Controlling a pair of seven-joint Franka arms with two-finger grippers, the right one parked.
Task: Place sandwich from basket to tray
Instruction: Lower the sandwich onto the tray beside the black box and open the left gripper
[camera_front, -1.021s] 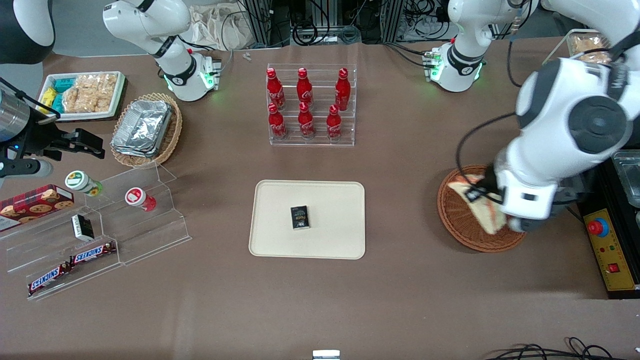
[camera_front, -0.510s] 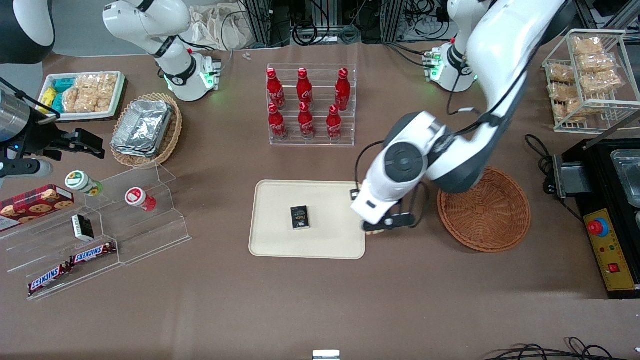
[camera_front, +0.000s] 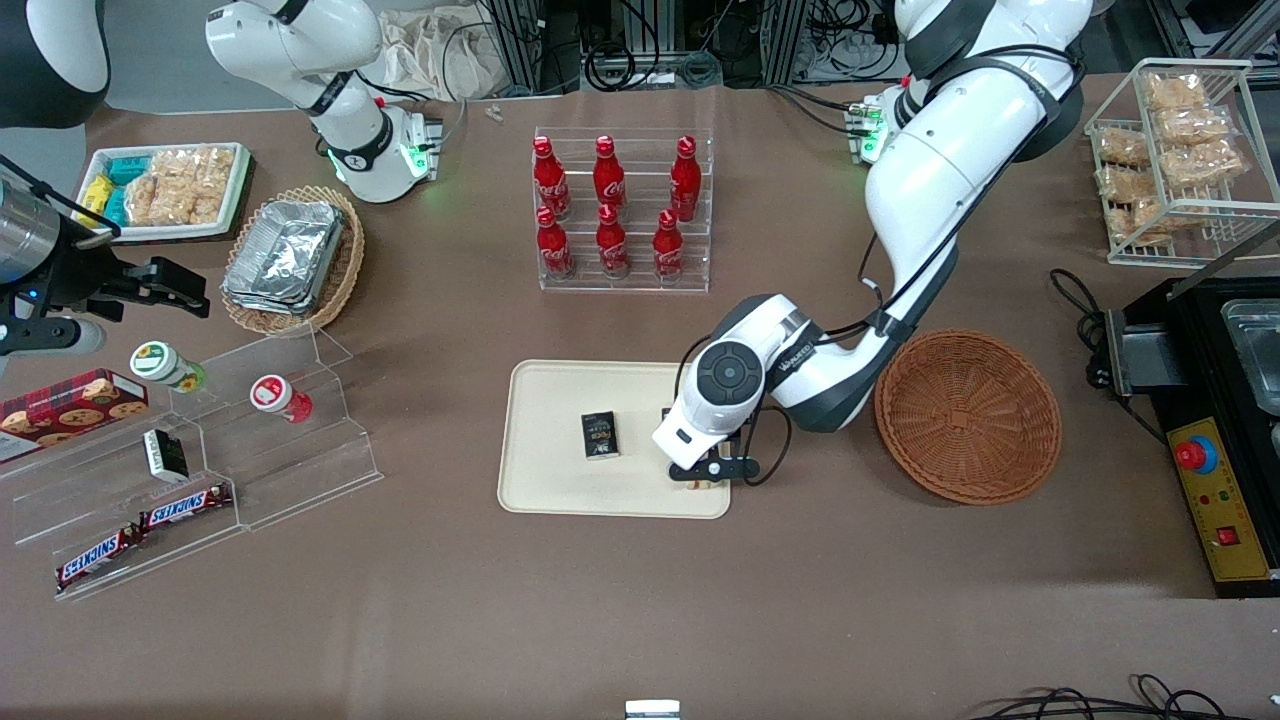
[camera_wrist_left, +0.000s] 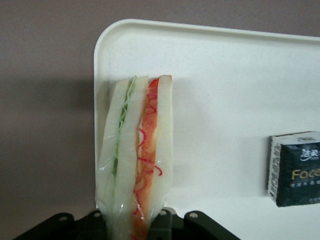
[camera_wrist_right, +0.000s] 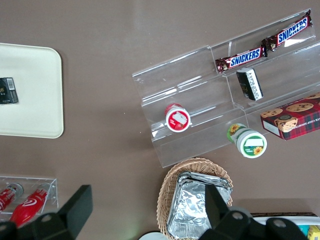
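The sandwich (camera_wrist_left: 135, 160), a clear-wrapped white wedge with green and orange-red filling, hangs with its cut edge showing, and my gripper (camera_wrist_left: 134, 220) is shut on its end. It hangs just above the cream tray (camera_wrist_left: 225, 100), at the corner nearest the front camera on the basket's side. In the front view the gripper (camera_front: 707, 470) is over that corner of the tray (camera_front: 560, 490), and the wrist hides nearly all of the sandwich. The reddish-brown wicker basket (camera_front: 968, 415) stands beside the tray toward the working arm's end, with nothing in it.
A small black box (camera_front: 600, 435) lies near the tray's middle, also seen from the wrist (camera_wrist_left: 295, 170). A clear rack of red bottles (camera_front: 620, 210) stands farther from the front camera than the tray. Acrylic steps with snacks (camera_front: 200, 450) sit toward the parked arm's end.
The arm has swung from the basket to the tray with the sandwich held in the gripper. The basket, which held the sandwich a second ago, now has nothing in it.
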